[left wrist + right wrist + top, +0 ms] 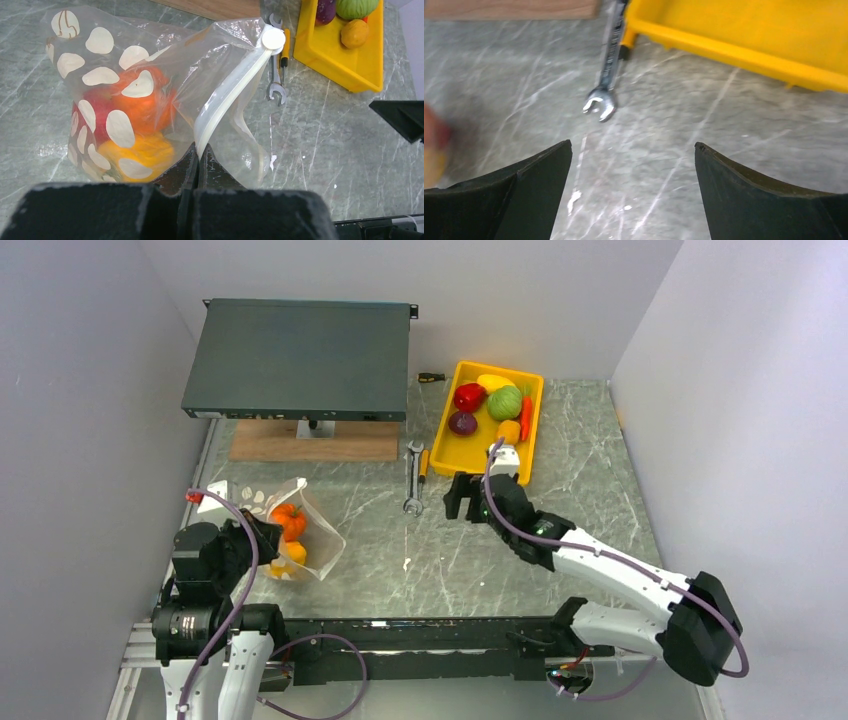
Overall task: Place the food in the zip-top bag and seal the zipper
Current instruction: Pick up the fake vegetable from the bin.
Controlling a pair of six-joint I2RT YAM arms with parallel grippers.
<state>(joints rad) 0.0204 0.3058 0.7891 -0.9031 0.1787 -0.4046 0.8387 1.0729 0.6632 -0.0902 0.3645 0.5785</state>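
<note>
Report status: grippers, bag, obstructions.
Left gripper jaws shut on whitish zipper strip of clear white-dotted plastic bag. Right gripper jaws open, empty. Glossy toy food in yellow plastic tray. Silver metal wrench lies between tray and bag.

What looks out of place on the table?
Stray hardware: a wrench and a small screwdriver lie side by side just left of the yellow tray, with another screwdriver at its far left corner. Nothing looks spilled or damaged.

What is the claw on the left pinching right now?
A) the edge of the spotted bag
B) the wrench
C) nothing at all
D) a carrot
A: the left gripper is shut on the white zipper at the mouth of the zip-top bag, while the wrench lies apart on the table.
</note>
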